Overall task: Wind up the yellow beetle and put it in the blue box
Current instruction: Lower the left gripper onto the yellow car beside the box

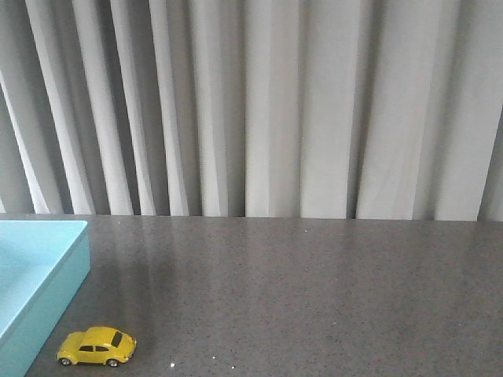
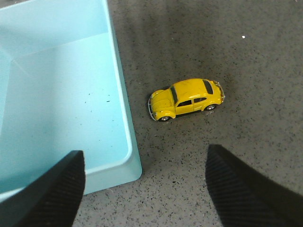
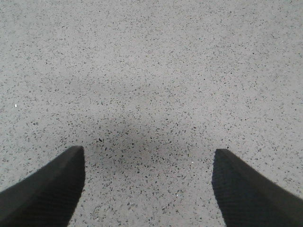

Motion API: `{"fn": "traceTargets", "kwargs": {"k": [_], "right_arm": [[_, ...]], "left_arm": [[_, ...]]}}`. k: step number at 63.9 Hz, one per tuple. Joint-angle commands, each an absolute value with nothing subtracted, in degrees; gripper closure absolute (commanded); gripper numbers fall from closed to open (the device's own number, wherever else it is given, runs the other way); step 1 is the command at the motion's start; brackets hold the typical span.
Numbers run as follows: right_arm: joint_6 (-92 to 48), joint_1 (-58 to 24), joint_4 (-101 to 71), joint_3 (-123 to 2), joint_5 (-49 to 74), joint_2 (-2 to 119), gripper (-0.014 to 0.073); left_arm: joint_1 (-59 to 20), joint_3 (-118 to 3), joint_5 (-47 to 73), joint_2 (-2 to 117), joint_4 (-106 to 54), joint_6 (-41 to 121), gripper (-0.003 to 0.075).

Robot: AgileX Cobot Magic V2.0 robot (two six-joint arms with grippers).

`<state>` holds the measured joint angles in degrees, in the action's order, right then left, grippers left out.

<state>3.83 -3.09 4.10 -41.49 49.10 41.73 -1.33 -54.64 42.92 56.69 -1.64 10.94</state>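
The yellow beetle (image 1: 96, 346) stands on its wheels on the dark speckled table at the front left, just right of the blue box (image 1: 47, 271). In the left wrist view the beetle (image 2: 187, 99) sits beside the box's corner wall (image 2: 124, 113). My left gripper (image 2: 146, 163) is open and empty, raised above the table, its fingers astride the box corner and short of the beetle. My right gripper (image 3: 148, 163) is open and empty over bare table. Neither gripper shows in the front view.
The grey speckled table (image 1: 314, 290) runs right from the box to its far edge, with a pale pleated curtain (image 1: 267, 102) behind it. The inside of the box (image 2: 57, 94) holds nothing but a few specks.
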Motion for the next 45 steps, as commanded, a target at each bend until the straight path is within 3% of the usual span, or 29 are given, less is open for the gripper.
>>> {"fn": "traceTargets", "kwargs": {"k": [1, 15, 45], "right_arm": [[3.92, -3.17, 4.29, -42.82, 45.97, 41.55, 0.0051], [3.92, -3.17, 4.29, -42.82, 45.97, 41.55, 0.0051], [3.92, -3.17, 4.29, -42.82, 45.97, 41.55, 0.0051]], "left_arm": [[-1.33, -60.94, 43.93, 60.15, -6.11, 19.33, 0.0196], [-1.33, -72.73, 48.01, 72.54, -16.48, 36.85, 0.0194], [-3.20, -96.47, 61.75, 99.08, -18.16, 57.93, 0.0174]]}}
